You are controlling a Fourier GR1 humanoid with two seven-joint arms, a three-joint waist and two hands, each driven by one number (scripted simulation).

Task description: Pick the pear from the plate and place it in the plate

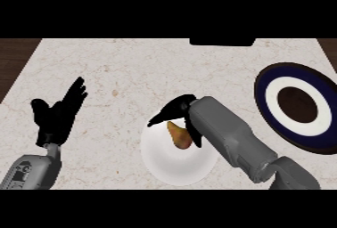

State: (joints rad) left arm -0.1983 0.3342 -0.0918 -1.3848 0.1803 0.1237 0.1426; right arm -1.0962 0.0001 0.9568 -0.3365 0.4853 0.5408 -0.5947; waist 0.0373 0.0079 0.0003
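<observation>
A brown-yellow pear (178,136) lies on a white plate (172,165) at the lower middle of the counter. My right hand (175,110) hovers over the plate's far edge. Its fingers stretch left above the pear's top, and its thumb (195,139) stands beside the pear's right side. The hand is open around the pear, which stays largely visible on the plate. A second plate (271,100), dark blue with a white ring and a brown middle, sits at the right edge. My left hand (56,116) rests open at the left with fingers up.
The pale marble counter (145,67) spreads between the two hands and toward the back. A dark wooden floor strip (13,58) shows beyond its left edge. A black object (222,42) sits at the counter's back edge.
</observation>
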